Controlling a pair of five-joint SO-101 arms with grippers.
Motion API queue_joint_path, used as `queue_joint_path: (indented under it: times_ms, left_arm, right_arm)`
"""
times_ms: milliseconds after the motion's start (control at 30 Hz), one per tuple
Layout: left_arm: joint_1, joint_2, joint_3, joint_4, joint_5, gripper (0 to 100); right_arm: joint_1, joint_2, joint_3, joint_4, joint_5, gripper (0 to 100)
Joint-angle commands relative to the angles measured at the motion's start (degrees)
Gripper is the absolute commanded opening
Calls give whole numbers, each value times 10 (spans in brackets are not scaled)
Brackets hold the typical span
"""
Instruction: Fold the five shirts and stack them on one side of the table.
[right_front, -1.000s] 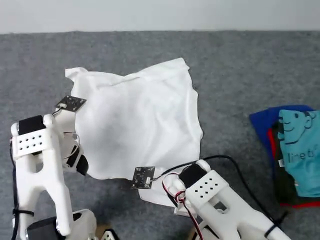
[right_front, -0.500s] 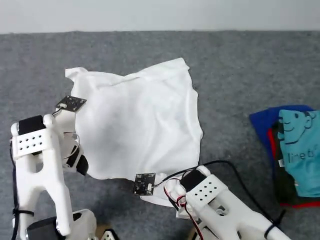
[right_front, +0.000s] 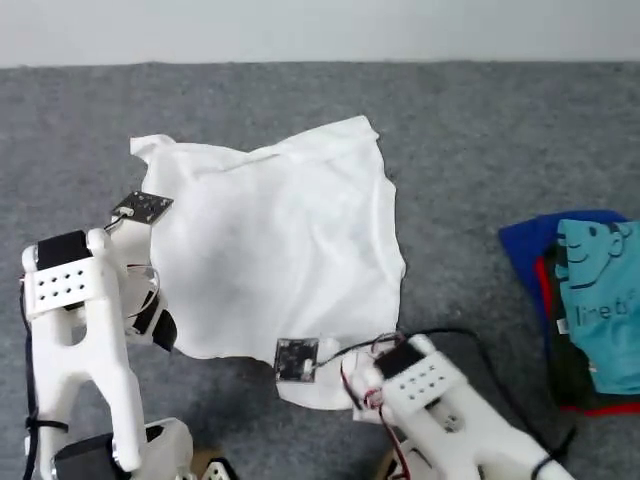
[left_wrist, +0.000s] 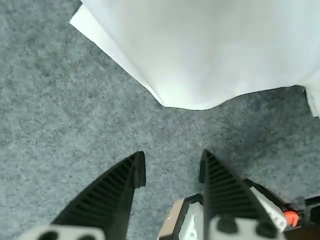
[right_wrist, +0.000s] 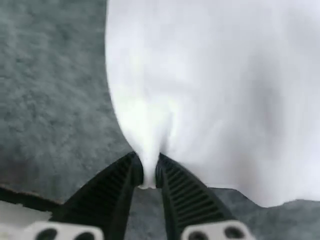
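Grey carpet tabletop (right_front: 480, 130) below pale wall (right_front: 320, 30); left tool (left_wrist: 172, 160) agape above it, right tool (right_wrist: 149, 167) tight on white shirt (right_front: 270, 240).

The tabletop (right_front: 480, 140) carries a grey, felt-like textured covering that extends across the full width of the high view. A pale, plain wall (right_front: 320, 30) runs along its far edge and meets the grey covering in a straight horizontal line. The same grey texture appears in both wrist views.

A white shirt (right_front: 280, 250) lies spread and loosely rumpled, left of the middle of the tabletop (right_front: 470, 140). A stack of folded shirts (right_front: 585, 310), turquoise on top, sits at its right edge.
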Motion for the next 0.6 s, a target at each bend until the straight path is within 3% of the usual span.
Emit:
queue_joint_path:
  times_ms: [0, 333, 567]
  left_arm:
    - [-4, -13, -1, -4, -8, 174]
    - [-4, -13, -4, -4, -9, 174]
    - [6, -13, -4, -4, -9, 174]
  right_arm:
    - [86, -10, -79, 61, 75, 10]
    - [303, -11, -235, 274, 215, 10]
    - [397, -12, -298, 395, 231, 10]
